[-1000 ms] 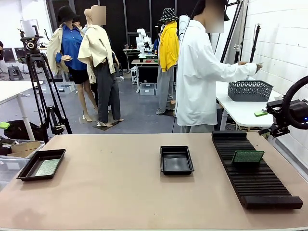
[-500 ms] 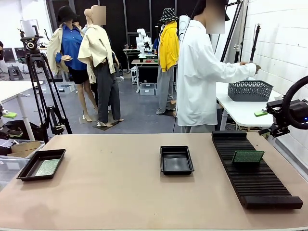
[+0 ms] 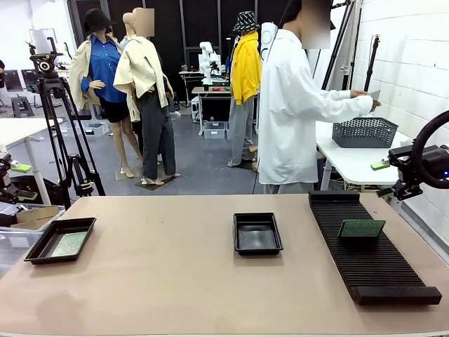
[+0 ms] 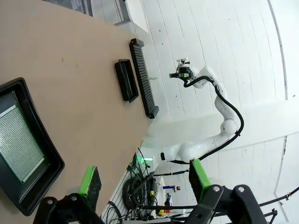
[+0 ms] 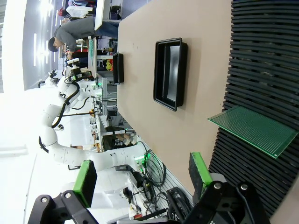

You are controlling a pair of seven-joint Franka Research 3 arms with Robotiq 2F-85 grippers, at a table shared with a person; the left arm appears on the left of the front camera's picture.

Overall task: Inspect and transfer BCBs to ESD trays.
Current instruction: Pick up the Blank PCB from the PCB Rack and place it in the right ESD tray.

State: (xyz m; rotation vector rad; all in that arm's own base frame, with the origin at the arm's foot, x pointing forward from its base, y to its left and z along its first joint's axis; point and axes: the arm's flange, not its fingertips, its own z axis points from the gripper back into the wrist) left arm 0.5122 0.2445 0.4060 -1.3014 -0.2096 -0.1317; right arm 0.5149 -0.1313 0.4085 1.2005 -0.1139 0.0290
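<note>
One black ESD tray (image 3: 36, 251) lies at the table's left edge with a green BCB (image 3: 69, 243) flat inside it. A second ESD tray (image 3: 257, 233) sits mid-table with nothing in it. Another BCB (image 3: 361, 228) leans tilted in the slots of the long black rack (image 3: 379, 270) on the right. My left gripper (image 3: 15, 172) hovers off the table's left side, open; its wrist view has the filled tray (image 4: 51, 158) and BCB (image 4: 18, 140) to the left of its green pads (image 4: 88, 179). My right gripper (image 3: 384, 168) hangs open beyond the rack's far right end, clear of the leaning BCB (image 5: 254, 128).
A person in a white coat (image 3: 295, 112) stands at the far edge, turned right, hands over a grey basket (image 3: 365, 131) on a side table. A tripod (image 3: 59, 133) stands far left. Bare tabletop (image 3: 161, 267) spreads between the trays.
My left gripper has risen and shifted slightly inward at the left edge. The person's hand has lowered slightly above the basket. Trays, boards and right arm have not moved.
</note>
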